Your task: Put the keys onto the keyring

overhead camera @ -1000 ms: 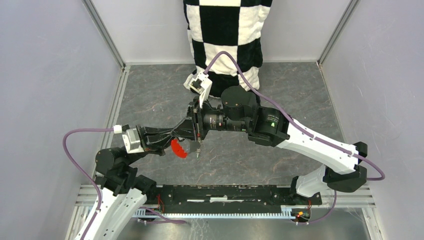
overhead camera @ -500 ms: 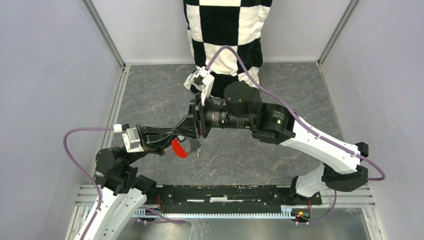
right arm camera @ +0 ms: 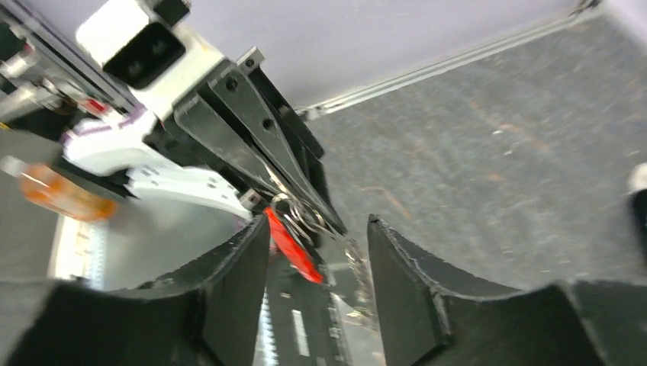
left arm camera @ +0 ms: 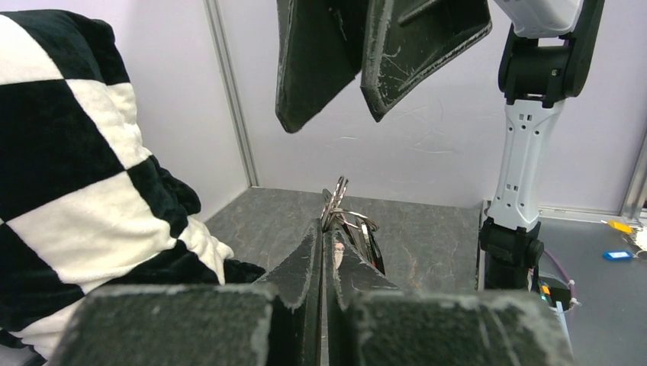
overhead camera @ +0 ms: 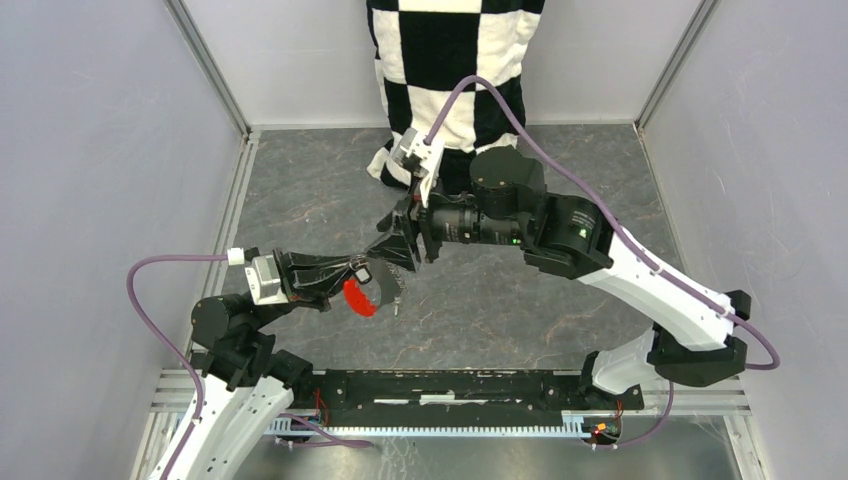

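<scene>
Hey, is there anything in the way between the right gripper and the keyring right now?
Nothing visible stands in the way. The keyring is pinched in the shut left gripper. The right gripper faces it with open jaws, and in the right wrist view only open air lies between its fingers and the ring.

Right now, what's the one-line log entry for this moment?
left gripper: shut on keyring | right gripper: open, not touching keyring | red tag: hanging from keyring beside left gripper
</scene>
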Robot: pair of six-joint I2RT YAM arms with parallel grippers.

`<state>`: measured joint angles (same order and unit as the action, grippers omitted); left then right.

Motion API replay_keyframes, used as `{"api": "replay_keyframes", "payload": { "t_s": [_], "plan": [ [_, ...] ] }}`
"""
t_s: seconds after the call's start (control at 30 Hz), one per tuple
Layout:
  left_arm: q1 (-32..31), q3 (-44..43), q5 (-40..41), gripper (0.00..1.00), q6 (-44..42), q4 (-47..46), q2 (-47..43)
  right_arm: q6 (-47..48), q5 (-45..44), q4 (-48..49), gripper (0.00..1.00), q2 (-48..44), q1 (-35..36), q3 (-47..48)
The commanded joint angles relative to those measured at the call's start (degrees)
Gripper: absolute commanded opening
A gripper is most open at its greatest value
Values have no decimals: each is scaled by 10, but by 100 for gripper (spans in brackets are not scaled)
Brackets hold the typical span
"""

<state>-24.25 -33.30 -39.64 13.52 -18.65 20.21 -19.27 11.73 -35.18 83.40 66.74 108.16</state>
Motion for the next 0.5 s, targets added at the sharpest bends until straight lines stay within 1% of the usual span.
{"api": "replay_keyframes", "payload": {
  "t_s": [0.0,0.07,0.13,0.3,0.47],
  "plan": [
    [-3,-18,-20,2,26,-28,4,223,31,-7,60,-54,-6,-21],
    [-2,-22,-29,2,24,-23,4,261,54,0,62,-63,-10,-33],
    [-2,-26,-37,2,20,-16,5,296,93,-6,62,-60,-12,-31],
    [-2,-31,-62,2,26,-12,11,362,163,-33,57,-32,-14,-5],
    [-3,-38,-76,2,27,-1,12,383,199,-29,51,-10,-14,2]
  ]
}}
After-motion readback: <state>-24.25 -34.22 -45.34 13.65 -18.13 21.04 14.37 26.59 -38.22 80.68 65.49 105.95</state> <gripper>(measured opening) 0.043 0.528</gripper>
